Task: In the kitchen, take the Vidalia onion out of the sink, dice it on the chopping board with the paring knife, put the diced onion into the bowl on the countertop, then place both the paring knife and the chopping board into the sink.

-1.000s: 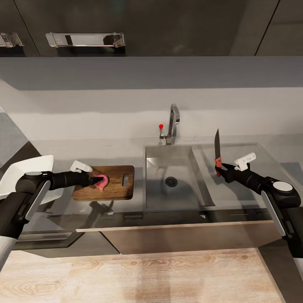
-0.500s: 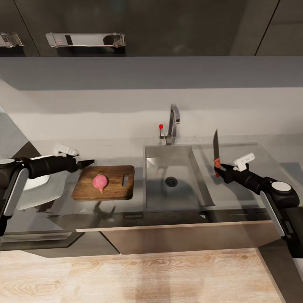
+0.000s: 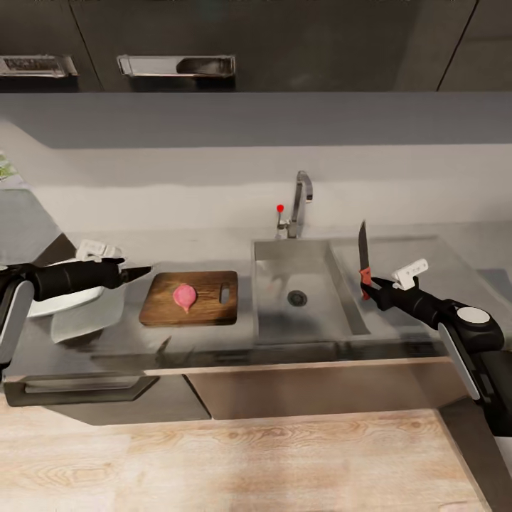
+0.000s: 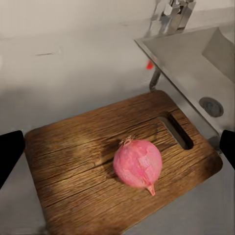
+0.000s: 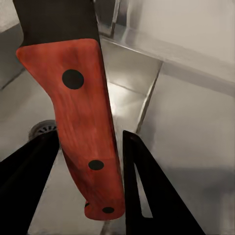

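Two arms frame the scene, and reading from the left end of the surface (image 3: 85, 341), the white bowl (image 3: 60, 304) sits near that end, partly hidden by the left arm. The left gripper (image 3: 146, 271) hovers just off the chopping board's left edge. A second ago it was down over the onion on the board; half a second ago it had already let go and drawn back to the left. In the left wrist view its jaws stand spread, one dark tip at each side of the picture, nothing between them.

Next comes the chopping board (image 3: 190, 298), lying flat just beside the sink's left rim, slot end toward the sink. The Vidalia onion (image 3: 185, 296) rests whole on the middle of it, pink and uncut. So the first step looks done: the onion is out of the sink and free on the board.

The sink (image 3: 306, 331) is at the middle of the surface with its drain showing. Over its right rim and drainboard the right gripper (image 3: 367, 283) holds the paring knife (image 3: 364, 257) upright, blade up, jaws pinching the red handle; its pose has hardly changed over the last second. The whole head view has shifted a little, which is the camera moving, not the things.

In my judgement dicing is next: the knife must travel left across the sink to the board.
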You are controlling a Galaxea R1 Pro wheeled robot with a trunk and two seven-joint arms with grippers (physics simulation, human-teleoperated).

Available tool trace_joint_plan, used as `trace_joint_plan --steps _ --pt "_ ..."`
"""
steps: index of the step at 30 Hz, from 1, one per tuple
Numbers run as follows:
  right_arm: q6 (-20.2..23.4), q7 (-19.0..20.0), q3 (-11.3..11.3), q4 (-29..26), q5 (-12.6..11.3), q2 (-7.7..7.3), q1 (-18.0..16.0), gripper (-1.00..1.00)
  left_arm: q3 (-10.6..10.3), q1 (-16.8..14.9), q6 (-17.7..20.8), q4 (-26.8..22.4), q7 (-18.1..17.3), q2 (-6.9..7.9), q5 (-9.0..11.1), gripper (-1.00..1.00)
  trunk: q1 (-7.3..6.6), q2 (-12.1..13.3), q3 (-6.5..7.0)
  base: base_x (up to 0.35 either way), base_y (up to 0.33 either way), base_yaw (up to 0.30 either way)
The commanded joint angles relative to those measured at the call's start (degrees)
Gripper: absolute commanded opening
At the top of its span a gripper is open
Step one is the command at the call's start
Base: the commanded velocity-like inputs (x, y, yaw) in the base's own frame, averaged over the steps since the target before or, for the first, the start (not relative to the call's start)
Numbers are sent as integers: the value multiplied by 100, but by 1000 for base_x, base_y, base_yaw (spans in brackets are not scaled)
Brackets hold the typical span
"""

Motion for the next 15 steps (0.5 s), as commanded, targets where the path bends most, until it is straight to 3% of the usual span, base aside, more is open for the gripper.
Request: trace_joint_plan --steps 1,5,7,15 --pt "45 1 4 -7 -23 -4 -7 -100 -6 -5 25 0 -25 -3 -5 100 1 -12 -11 -239 221 0" --pt "54 -1 4 -7 -16 -4 -7 -100 -39 -5 24 29 -25 -21 -5 100 1 -12 -11 -233 220 0" --pt "60 -2 4 -7 -14 -4 -9 -100 -93 -5 12 55 -25 -186 -6 100 1 -12 -11 -229 217 0" --pt "63 -7 6 -7 -17 -4 -7 -100 -116 -5 2 87 -25 -520 9 100 1 -12 -11 -103 142 2"
